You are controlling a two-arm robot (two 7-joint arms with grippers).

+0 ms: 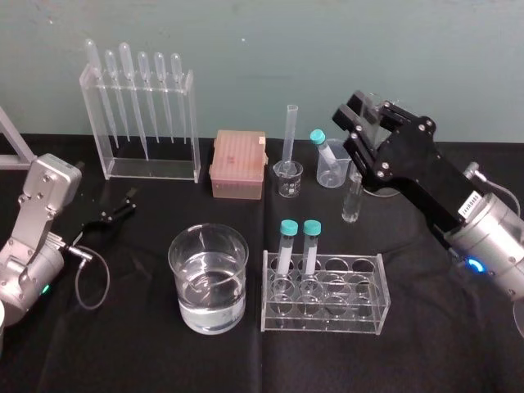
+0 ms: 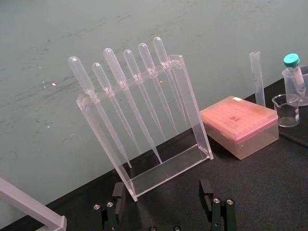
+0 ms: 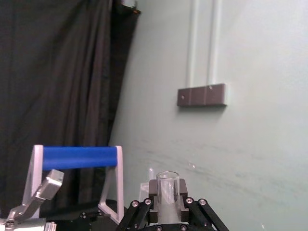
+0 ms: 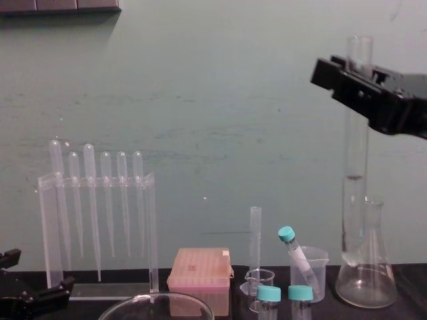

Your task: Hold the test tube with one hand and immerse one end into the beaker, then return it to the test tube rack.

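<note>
My right gripper (image 1: 359,123) is raised at the back right and shut on the test tube (image 4: 355,153), a long clear tube that hangs upright from it. The tube's open mouth (image 3: 167,185) sticks up between the fingers. Its lower end (image 1: 352,199) hangs beside the conical flask, behind the test tube rack (image 1: 323,292). The rack holds two teal-capped tubes. The beaker (image 1: 208,278), wide and part-filled with water, stands left of the rack. My left gripper (image 2: 161,202) rests open at the far left of the table (image 1: 115,214).
A clear stand of pipettes (image 1: 147,115) and a pink box (image 1: 238,164) line the back. Right of them are a thin graduated cylinder (image 1: 291,135), a small glass beaker (image 1: 288,178), a plastic beaker (image 1: 332,164) and the conical flask (image 4: 365,267).
</note>
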